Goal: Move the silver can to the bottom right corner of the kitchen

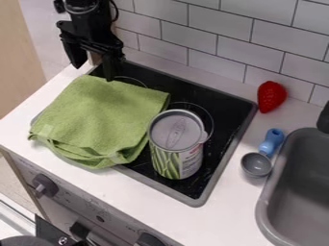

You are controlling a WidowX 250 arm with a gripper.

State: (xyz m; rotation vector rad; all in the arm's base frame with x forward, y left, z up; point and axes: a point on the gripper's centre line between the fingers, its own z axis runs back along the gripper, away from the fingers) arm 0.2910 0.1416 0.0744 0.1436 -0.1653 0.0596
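Observation:
The gripper (95, 69) hangs at the upper left, above the back left part of the stove and the folded cloth's far edge. Its two fingers point down and stand apart, open, with nothing between them. A can (177, 144) with a silver lid and a green-striped label stands upright on the right half of the black stove top (221, 161). It is to the right of and below the gripper, well apart from it.
A folded green cloth (99, 115) covers the stove's left part, beside the can. Right of the stove lie a red strawberry-like toy (271, 96) and a grey ladle (257, 164) with a blue handle. The grey sink (298, 192) is at the right edge, the tiled wall behind.

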